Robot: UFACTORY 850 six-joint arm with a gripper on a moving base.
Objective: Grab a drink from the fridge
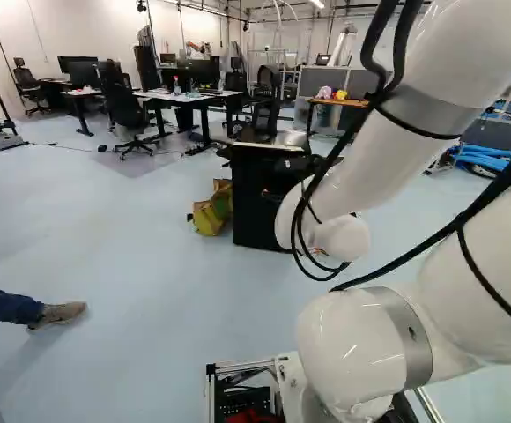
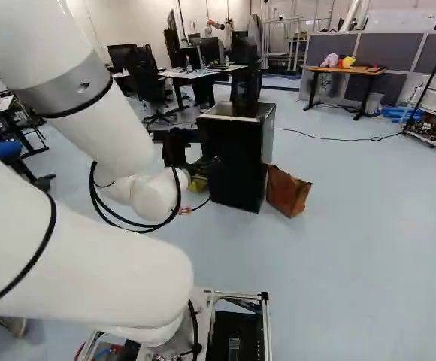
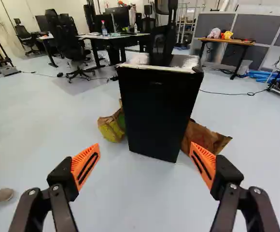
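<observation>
In the right base view my black gripper (image 2: 180,147) is in front of the small black fridge (image 2: 237,154), overlapping its edge. The wrist view has the gripper (image 3: 145,164) with its orange-padded fingers spread wide and nothing between them. Ahead of them stands the fridge (image 3: 157,108), upright on the floor, its dark front facing the gripper and its door closed. The inside of the fridge is hidden, so no drink can be seen in it.
A yellow-green bag (image 3: 112,126) and a brown paper bag (image 3: 205,138) lie on either side of the fridge. Desks and chairs (image 1: 125,110) stand farther back, near a wooden table (image 2: 347,71). A person's foot (image 1: 59,315) is at the left of the left base view.
</observation>
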